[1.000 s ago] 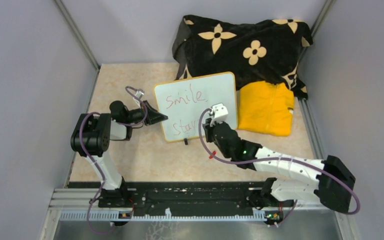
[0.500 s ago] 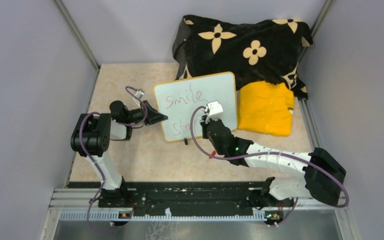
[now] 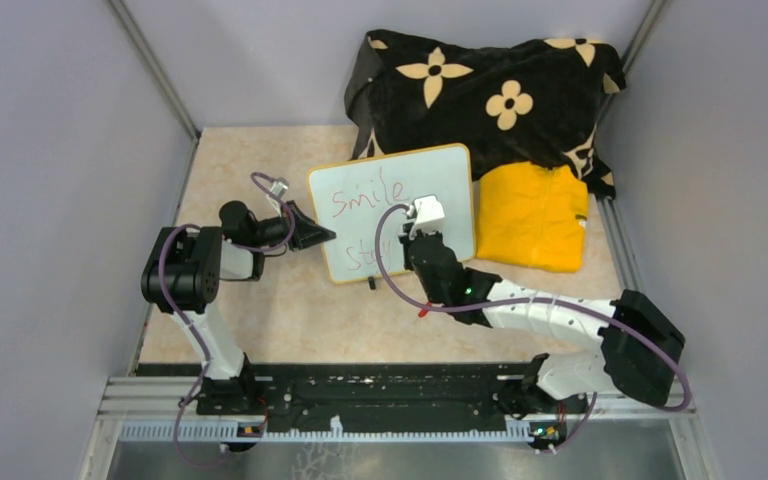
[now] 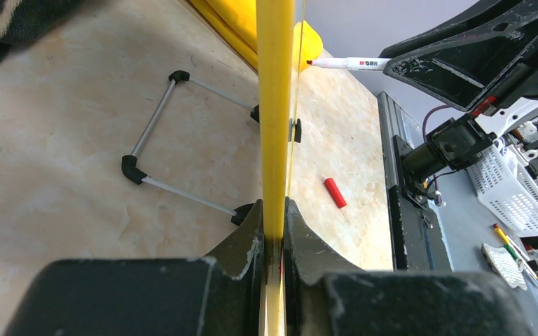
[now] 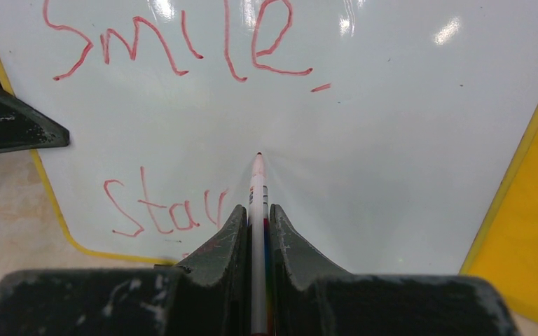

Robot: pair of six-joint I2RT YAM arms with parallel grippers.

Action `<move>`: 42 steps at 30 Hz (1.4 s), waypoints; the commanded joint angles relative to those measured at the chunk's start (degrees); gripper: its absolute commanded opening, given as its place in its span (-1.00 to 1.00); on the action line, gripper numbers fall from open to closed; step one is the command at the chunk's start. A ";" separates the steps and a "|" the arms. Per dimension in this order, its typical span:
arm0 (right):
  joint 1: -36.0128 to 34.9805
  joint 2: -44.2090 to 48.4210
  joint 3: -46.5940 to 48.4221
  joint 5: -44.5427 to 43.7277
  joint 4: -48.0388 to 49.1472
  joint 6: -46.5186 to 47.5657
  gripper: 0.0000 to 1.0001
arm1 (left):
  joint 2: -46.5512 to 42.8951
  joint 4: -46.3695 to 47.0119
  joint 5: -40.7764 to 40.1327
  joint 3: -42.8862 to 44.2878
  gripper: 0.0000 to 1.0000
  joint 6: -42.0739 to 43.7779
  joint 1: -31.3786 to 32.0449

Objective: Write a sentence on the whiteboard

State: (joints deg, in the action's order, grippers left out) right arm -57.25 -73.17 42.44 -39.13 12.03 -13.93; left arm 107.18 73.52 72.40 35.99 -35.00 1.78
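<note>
The left gripper is clamping the edge of the whiteboard, which is standing upright on the table. The right gripper is pinching a marker, tip at the board right of "stay". The sentence is showing 2 words; more probably remains.

The whiteboard, glossy white in a thin yellow frame, stands tilted near the middle of the tabletop, closer to its far edge. The sentence reads "smile" above "stay" (thin red handwriting).
</note>
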 commanded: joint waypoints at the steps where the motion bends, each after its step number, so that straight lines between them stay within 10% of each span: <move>1: 0.28 -0.31 2.92 -1.61 0.17 0.50 -1.00 | 1.94 -5.14 -2.35 -0.17 -1.00 4.26 1.03; 42: 2.67 1.53 -2.62 3.37 -3.31 -5.84 -1.00 | 1.92 -5.48 -2.44 -0.09 -1.00 4.26 1.03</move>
State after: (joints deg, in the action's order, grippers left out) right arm -55.31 -73.36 40.97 -36.10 9.30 -18.17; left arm 107.18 73.03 72.44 36.21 -34.92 1.78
